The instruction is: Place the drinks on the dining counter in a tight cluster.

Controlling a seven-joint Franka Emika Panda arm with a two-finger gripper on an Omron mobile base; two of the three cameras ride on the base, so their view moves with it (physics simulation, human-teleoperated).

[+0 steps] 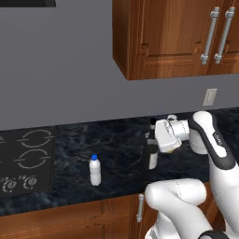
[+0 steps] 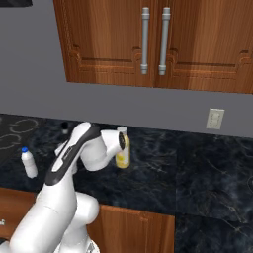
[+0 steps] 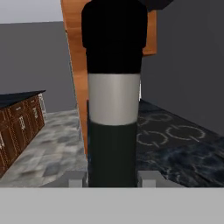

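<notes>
My gripper is shut on the slim dark wine bottle, which stands upright with its pale label band right in front of the hand camera. Whether it is lifted off the counter I cannot tell. The yellow juice bottle stands just behind my hand, near the wall. The small white blue-capped bottle stands to the left, near the counter's front edge. All three are at the narrow black counter. The dining counter, black over brown cabinets, shows far off across the floor.
A cooktop lies at the left end of the narrow counter. Wooden wall cabinets hang above it. A wall outlet sits to the right. A grey tiled floor lies between the counters.
</notes>
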